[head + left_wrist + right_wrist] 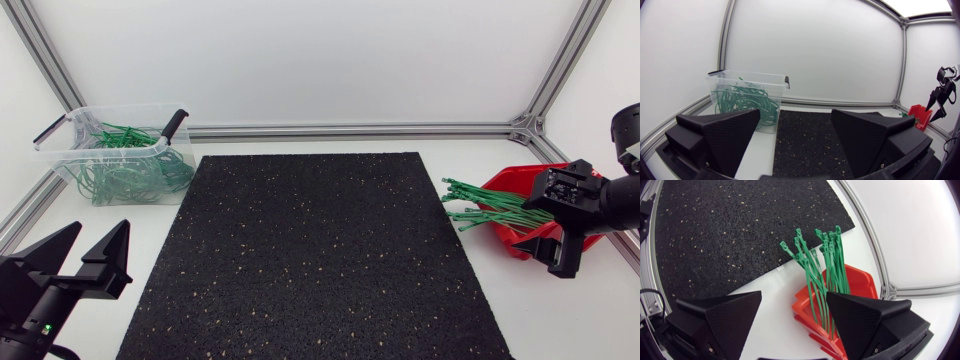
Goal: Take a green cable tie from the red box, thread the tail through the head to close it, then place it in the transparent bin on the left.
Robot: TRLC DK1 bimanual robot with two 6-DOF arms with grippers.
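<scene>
1. The biggest risk is picking up several green ties (pixel 832 255) instead of one. They lie packed in a bundle in the red box (pixel 860 282), so wide fingers closing on the bundle would likely pinch a few together
2. The box looks light and sits near the right edge of the table (pixel 470 300), just beside the black mat (pixel 310 260). A finger that comes down on its rim could tip or push it and spill the bundle
3. The heads of the ties fan out past the box rim towards the mat. A grip there, far out on a tie, could let it swing or slip free on the way up
4. The right gripper (pixel 794 300) is spread wide and holds nothing. It hangs above the box, with one finger over the box and the other over the bare table beside it, and touches neither the ties nor the box as far as I can tell
5. The left gripper (pixel 796 117) is also spread wide and holds nothing, raised at the near left of the table
6. The clear bin (pixel 72 165) stands at the far left, with closed ties (pixel 130 170) already in it
</scene>
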